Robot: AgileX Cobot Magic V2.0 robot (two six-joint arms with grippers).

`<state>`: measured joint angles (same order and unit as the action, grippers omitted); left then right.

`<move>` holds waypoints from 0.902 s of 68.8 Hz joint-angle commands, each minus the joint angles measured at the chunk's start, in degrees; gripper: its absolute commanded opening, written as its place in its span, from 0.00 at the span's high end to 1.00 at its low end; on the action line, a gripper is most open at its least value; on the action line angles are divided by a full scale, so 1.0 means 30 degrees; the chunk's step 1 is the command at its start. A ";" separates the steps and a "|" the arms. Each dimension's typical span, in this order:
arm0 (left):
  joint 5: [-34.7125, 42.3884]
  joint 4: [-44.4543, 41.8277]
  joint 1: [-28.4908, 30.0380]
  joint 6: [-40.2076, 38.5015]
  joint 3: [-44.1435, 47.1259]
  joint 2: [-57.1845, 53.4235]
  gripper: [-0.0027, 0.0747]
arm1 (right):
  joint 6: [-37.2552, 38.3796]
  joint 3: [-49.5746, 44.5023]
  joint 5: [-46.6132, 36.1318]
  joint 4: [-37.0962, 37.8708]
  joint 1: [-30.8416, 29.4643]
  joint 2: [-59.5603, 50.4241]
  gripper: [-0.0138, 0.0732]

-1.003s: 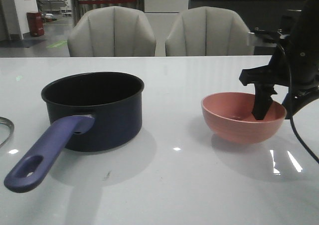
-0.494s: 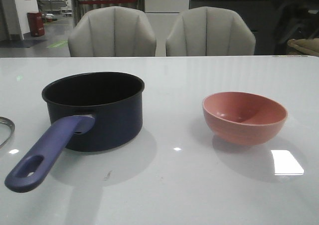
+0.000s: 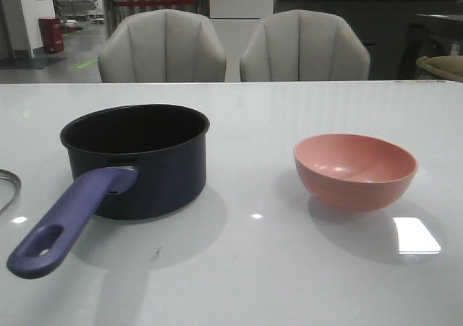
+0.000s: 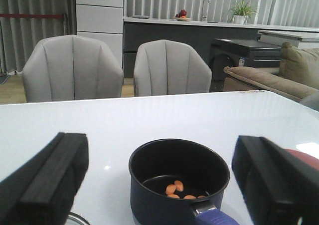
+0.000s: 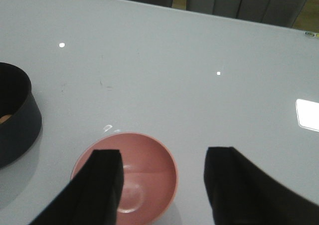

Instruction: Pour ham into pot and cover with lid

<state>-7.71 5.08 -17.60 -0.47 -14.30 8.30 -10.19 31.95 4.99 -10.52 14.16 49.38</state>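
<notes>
Starting at the far left edge of the front view, a sliver of the lid [image 3: 7,189] shows as a curved steel rim lying on the white counter [image 3: 253,268]; the rest of it is cut off by the frame. Next comes the pot [image 3: 137,160], upright, its purplish-blue handle [image 3: 65,221] slanting toward the camera and to the left. From the front its black inside hides what it holds, but the left wrist view looks down into the pot [image 4: 179,177] and shows the ham [image 4: 178,190] as a few orange-pink chunks lying on its bottom. The left hand [image 4: 159,185] has its two black fingers [image 4: 47,180] spread wide apart, holding nothing, with the pot seen between them. Well apart to the right stands the pink bowl [image 3: 354,170], upright, no chunks visible inside. The right hand [image 5: 162,185] hangs above that pink bowl [image 5: 127,177], its fingers [image 5: 99,185] likewise parted and holding nothing. Two grey chairs [image 3: 231,48] stand behind the counter.
</notes>
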 commanded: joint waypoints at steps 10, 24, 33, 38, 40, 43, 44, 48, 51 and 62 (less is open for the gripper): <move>0.1615 0.0216 -0.0142 -0.0007 -0.0511 0.0201 0.17 | -0.0154 -0.4261 -0.5036 -0.0663 0.0021 -0.5360 0.30; 0.1615 0.0216 -0.0142 -0.0007 -0.0511 0.0201 0.17 | -0.0154 -0.6807 -0.5123 -0.0703 0.0021 -0.8281 0.30; 0.1615 0.0216 -0.0142 -0.0007 -0.0511 0.0201 0.17 | -0.0154 -0.7303 -0.5148 -0.0703 0.0021 -0.8561 0.31; 0.1615 0.0216 -0.0142 -0.0007 -0.0511 0.0201 0.17 | -0.0154 -0.7323 -0.5148 -0.0703 0.0021 -0.8561 0.37; 0.1615 0.0216 -0.0142 -0.0007 -0.0511 0.0201 0.17 | -0.0154 -0.7323 -0.5167 -0.0703 0.0021 -0.8561 0.41; 0.1615 0.0216 -0.0142 -0.0007 -0.0511 0.0201 0.17 | -0.0154 -0.7323 -0.5167 -0.0703 0.0021 -0.8561 0.52; 0.1615 0.0216 -0.0142 -0.0007 -0.0511 0.0201 0.17 | -0.0154 -0.7323 -0.5167 -0.0703 0.0021 -0.8561 0.53; 0.1403 0.0308 -0.0142 -0.0007 -0.0511 0.0201 0.17 | -0.0154 -0.7323 -0.5167 -0.0703 0.0021 -0.8561 0.64; 0.1153 0.0345 -0.0142 -0.0007 -0.0511 0.0201 0.17 | -0.0154 -0.7323 -0.5096 -0.0703 0.0021 -0.8561 0.69; 0.0209 0.0272 -0.0142 -0.0007 -0.0511 0.0201 0.17 | -0.0154 -0.7323 -0.5117 -0.0703 0.0021 -0.8561 0.68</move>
<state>-10.04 5.39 -17.60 -0.47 -14.30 8.30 -10.19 8.35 -5.32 -12.54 14.16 23.65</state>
